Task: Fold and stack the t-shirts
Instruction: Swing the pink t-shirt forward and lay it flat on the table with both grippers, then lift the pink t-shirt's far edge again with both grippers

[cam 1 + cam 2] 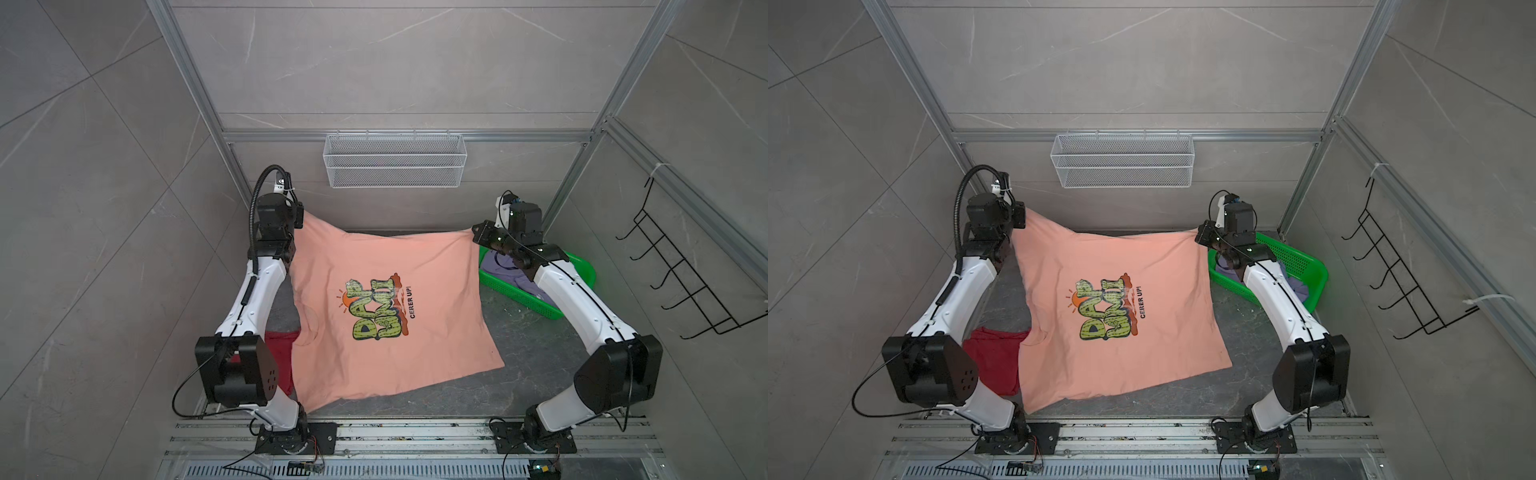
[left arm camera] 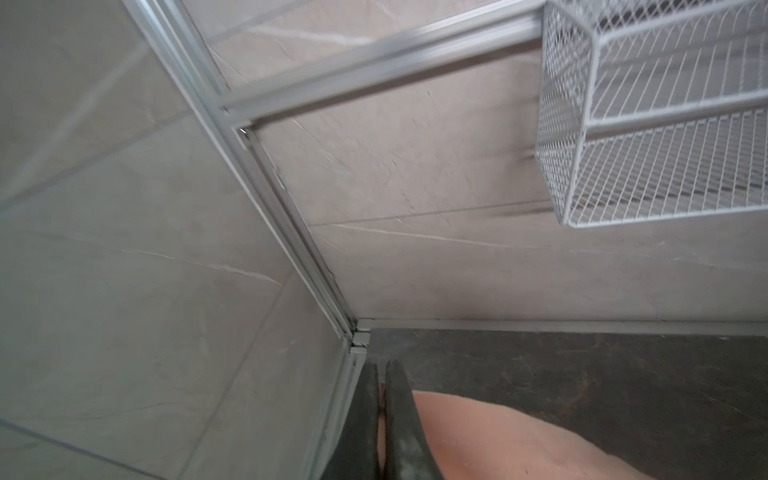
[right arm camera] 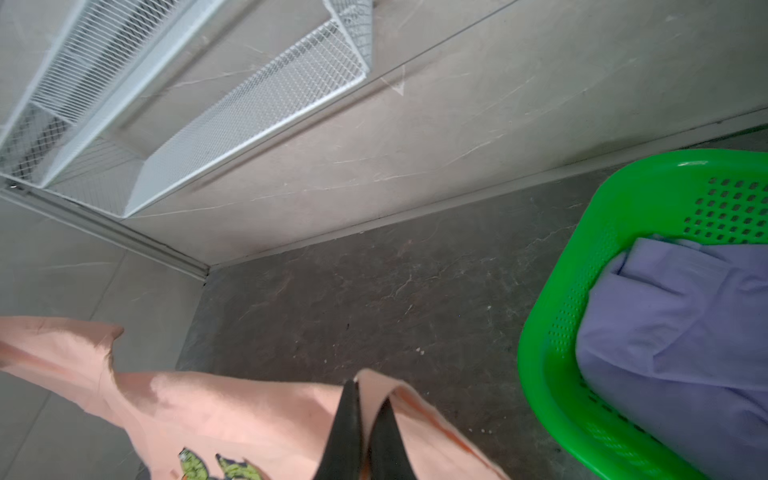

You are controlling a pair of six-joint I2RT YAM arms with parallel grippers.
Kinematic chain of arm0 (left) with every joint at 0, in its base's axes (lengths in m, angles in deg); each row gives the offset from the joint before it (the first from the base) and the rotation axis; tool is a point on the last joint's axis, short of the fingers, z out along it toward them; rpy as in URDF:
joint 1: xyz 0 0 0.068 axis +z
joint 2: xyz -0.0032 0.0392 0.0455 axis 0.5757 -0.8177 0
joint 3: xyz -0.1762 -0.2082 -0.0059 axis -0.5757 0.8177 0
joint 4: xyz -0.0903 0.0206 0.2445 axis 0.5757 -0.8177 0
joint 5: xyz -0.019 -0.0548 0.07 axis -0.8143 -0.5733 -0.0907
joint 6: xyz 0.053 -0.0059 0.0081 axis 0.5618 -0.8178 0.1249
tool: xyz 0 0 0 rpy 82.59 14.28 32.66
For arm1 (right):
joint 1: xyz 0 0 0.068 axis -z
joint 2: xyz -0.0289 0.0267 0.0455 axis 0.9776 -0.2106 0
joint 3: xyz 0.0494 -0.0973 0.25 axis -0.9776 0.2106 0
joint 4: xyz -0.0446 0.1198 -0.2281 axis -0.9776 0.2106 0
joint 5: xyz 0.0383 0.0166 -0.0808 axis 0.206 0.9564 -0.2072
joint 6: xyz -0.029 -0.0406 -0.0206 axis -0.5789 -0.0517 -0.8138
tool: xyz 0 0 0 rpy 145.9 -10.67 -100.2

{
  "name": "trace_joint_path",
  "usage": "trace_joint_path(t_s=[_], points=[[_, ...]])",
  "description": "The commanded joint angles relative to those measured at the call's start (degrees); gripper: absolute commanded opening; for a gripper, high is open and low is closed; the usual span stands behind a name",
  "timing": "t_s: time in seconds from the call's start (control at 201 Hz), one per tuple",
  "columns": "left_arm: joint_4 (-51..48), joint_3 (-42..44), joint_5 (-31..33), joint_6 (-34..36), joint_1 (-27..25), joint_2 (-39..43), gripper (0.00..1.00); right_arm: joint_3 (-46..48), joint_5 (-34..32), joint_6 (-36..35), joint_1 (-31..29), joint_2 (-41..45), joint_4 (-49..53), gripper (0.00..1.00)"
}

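Note:
A peach-orange t-shirt [image 1: 374, 257] [image 1: 1113, 266] with a yellow-green graffiti print hangs stretched between both grippers, its near edge resting on the dark tabletop. My left gripper [image 1: 300, 216] [image 2: 381, 374] is shut on its far left corner, cloth pinched between the fingers. My right gripper [image 1: 475, 233] [image 3: 368, 392] is shut on its far right corner, a fold of the peach-orange t-shirt [image 3: 249, 415] between the fingers. A dark red t-shirt [image 1: 280, 357] [image 1: 994, 357] lies folded at the near left, partly under the peach one. A lavender-purple t-shirt [image 3: 681, 332] [image 1: 496, 266] lies in the green basket [image 3: 552, 332].
The green perforated basket [image 1: 582, 266] [image 1: 1304, 266] stands at the far right, behind the right arm. A white wire mesh shelf [image 1: 395, 160] [image 2: 665, 124] hangs on the back wall. A black wire hook rack [image 1: 681, 266] is on the right wall. Aluminium frame posts stand at the corners.

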Motion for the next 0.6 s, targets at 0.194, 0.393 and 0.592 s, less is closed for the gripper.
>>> trace_joint_path(t_s=[0.194,0.393,0.592], points=[[3.6,-8.4,-4.6,-7.9,-0.3,-7.0,0.0,-1.9,-2.4,2.2,-0.2,-7.9,-4.1,0.0],[3.0,-7.4,-4.2,-8.7,-0.3,-5.1,0.0,-2.7,-1.6,1.5,-0.2,-7.3,-3.7,0.0],[1.8,-8.4,-2.5,-6.6,-0.3,2.6,0.0,-3.0,0.8,0.3,-0.2,-2.3,-3.0,0.0]])
